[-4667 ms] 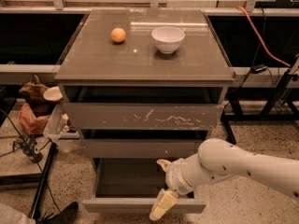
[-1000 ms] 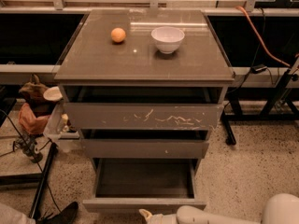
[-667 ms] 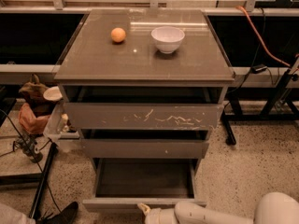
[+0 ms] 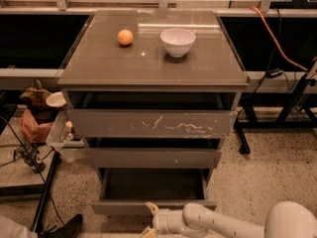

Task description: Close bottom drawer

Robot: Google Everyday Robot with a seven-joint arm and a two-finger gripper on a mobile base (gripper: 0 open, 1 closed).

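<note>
Gripper (image 4: 148, 219) is sitting at 6 o'clock in the view, at the left end of the white arm (image 4: 223, 224), which is running off toward 5 o'clock. Its two tips are standing spread apart, gripping nothing, and the upper tip is pressing on the front of the bottom drawer (image 4: 124, 207). A second ago the gripper was lying lower in the frame and the drawer front was lower with it. Now both are sitting further up toward 12 o'clock, and the dark tray (image 4: 153, 184) is showing a shorter strip, so the push seems to be working and the drawer is sliding in. It is not yet shut: the front is still sticking out past the middle drawer (image 4: 148, 158) and the scratched top drawer (image 4: 109, 123), both also standing slightly out. Reading left to right on the cabinet top (image 4: 99, 66), the orange ball (image 4: 125, 37) at 11 o'clock and the white bowl (image 4: 178, 41) at 12 o'clock are staying put. Judging from this, more straight pushing toward 12 o'clock is needed; the contact left of the front's centre could be skewing the drawer.
</note>
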